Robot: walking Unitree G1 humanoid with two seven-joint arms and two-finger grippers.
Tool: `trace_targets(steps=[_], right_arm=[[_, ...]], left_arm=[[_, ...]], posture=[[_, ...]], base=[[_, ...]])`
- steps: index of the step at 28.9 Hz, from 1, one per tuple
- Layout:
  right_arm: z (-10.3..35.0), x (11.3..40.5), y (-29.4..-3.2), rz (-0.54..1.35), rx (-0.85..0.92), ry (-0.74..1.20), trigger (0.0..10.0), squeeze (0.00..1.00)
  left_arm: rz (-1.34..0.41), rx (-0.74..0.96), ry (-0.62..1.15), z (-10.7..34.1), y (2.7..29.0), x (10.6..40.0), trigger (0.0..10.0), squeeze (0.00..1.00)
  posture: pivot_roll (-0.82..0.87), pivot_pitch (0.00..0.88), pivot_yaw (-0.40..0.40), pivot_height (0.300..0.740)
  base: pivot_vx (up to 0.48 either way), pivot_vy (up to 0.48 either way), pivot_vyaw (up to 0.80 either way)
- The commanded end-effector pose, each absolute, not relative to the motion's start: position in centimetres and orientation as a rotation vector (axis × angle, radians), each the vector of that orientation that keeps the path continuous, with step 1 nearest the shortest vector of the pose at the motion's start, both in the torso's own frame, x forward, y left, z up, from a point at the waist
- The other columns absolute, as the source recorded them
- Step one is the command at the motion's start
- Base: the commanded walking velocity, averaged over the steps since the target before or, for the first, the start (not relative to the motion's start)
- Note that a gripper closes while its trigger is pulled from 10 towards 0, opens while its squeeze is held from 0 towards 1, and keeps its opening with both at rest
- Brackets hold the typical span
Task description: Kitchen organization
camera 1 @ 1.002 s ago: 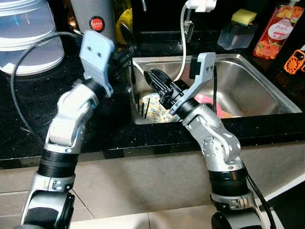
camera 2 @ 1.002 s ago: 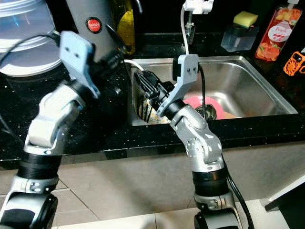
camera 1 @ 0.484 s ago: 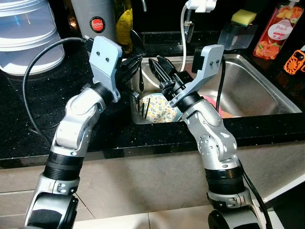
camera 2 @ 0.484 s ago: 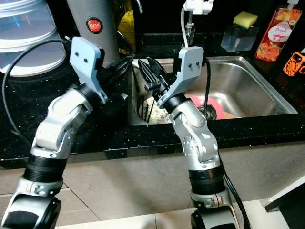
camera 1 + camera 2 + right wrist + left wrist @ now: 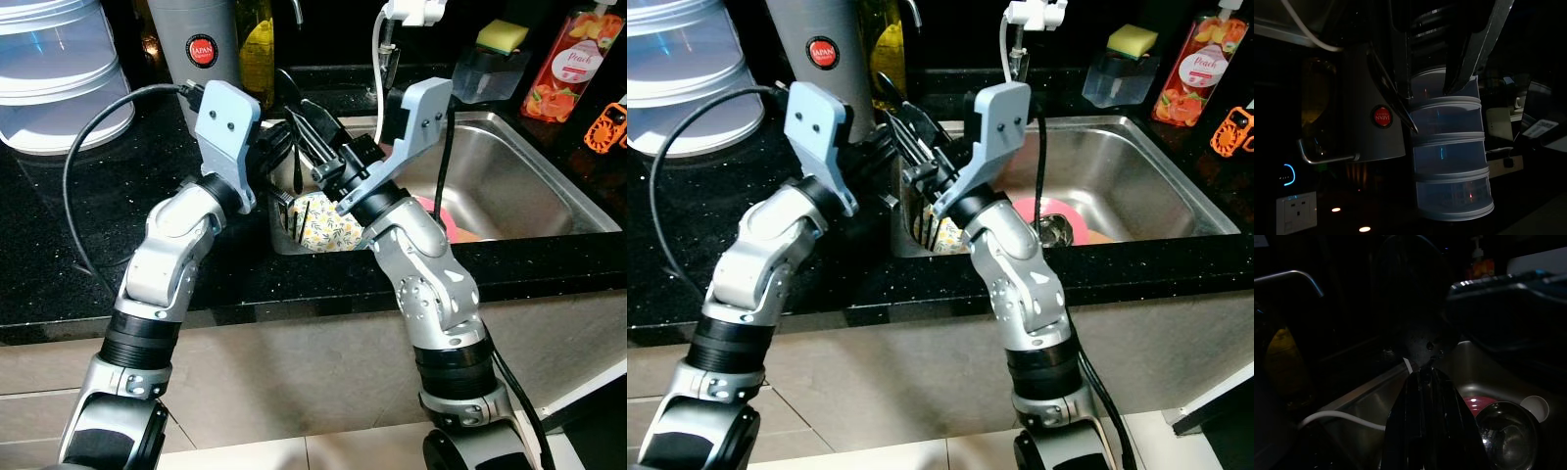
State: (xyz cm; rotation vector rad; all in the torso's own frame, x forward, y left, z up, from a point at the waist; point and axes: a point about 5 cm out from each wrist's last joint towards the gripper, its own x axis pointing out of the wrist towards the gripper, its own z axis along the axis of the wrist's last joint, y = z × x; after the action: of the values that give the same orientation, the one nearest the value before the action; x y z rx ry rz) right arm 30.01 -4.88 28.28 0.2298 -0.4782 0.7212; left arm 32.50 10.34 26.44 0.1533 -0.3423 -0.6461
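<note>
Stainless steel sink, centre-right of frame, set in black countertop. Floral-patterned plate stands at sink's left end; pink dish beside it. Left gripper above sink's left rim, fingers together. Right gripper just beside it, fingers apart, gripping nothing visible.
</note>
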Motion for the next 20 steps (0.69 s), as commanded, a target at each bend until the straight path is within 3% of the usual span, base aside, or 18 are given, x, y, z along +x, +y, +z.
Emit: trace_targets(steps=[1,6,14,20], right_arm=[[28.4,30.1,-4.6,0.717,0.222,-0.482,10.0,0.0],[28.0,30.8,-4.8,0.658,0.21,-0.464,10.0,0.0],[28.4,30.9,-6.6,0.628,0.231,-0.491,10.0,0.0],[28.0,31.2,-7.1,0.594,0.233,-0.475,10.0,0.0]], left_arm=[[-0.67,0.155,-0.347,26.5,9.5,32.4,10.0,0.0],[-0.661,0.153,-0.355,26.4,9.2,32.4,10.0,0.0],[-0.476,0.137,-0.386,27.7,11.7,34.0,10.0,0.0],[-0.496,0.138,-0.387,27.6,11.5,33.8,10.0,0.0]], posture=[[0.1,0.0,-0.004,0.74],[0.1,0.0,-0.004,0.74],[0.1,0.0,-0.003,0.74],[0.1,0.0,-0.001,0.74]], base=[[0.0,0.0,0.0],[0.0,0.0,0.0],[0.0,0.0,0.0],[0.0,0.0,0.0]])
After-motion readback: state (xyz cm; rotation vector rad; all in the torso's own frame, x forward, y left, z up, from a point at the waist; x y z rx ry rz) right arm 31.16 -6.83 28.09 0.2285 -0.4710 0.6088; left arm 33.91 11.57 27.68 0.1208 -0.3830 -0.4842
